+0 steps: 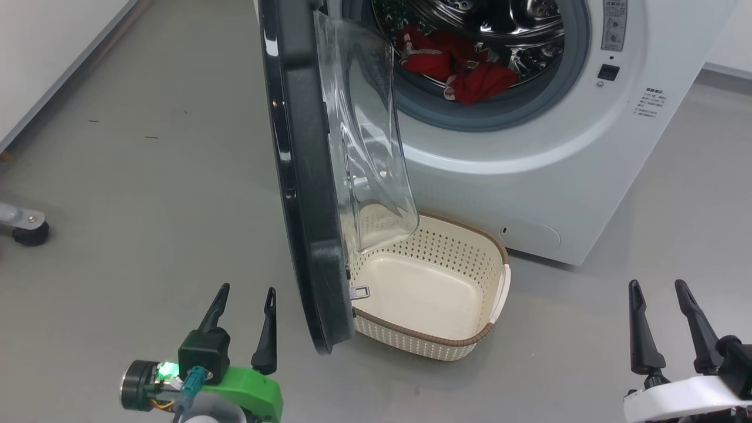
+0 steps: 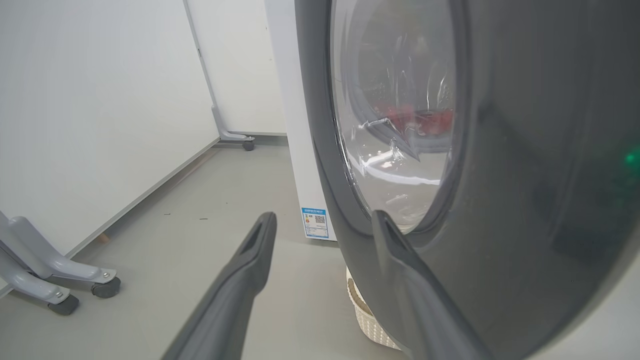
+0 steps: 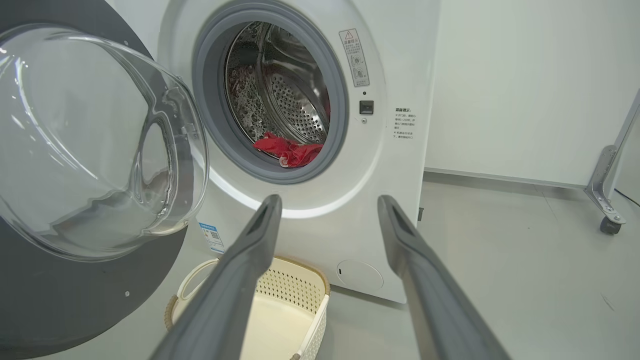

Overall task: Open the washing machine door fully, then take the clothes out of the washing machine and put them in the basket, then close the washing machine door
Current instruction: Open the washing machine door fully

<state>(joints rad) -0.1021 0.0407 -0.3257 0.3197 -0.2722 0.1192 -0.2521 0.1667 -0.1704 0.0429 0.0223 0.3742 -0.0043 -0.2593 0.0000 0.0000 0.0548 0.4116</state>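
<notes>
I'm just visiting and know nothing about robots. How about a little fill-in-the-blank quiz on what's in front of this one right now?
1. The clothes inside the washing machine are ____ in colour.
2. The washing machine door stands ____.
3. The basket in front of the machine is ____.
4. The left gripper and the right gripper each hold ____.

Missing words: red; open; empty; nothing.
</notes>
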